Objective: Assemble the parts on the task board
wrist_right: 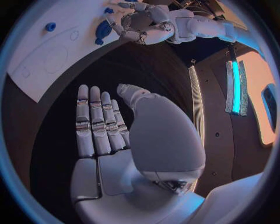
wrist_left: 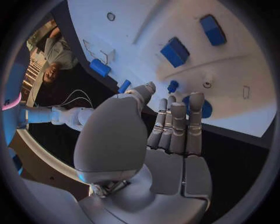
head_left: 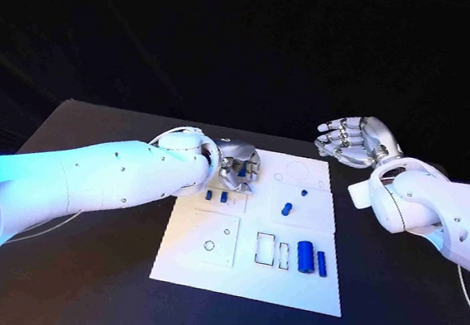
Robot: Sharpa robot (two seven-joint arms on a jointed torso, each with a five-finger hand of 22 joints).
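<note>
Left silver hand (head_left: 236,168) low over the white flat task board (head_left: 197,265), right silver hand (head_left: 357,141) parked clear.

Left: fingers extended together, grasping nothing, near small blue plastic parts (head_left: 216,196), probably lining up a pick. Right: released, empty, off the board above the black bench (head_left: 406,307), likely leaving room.
</note>
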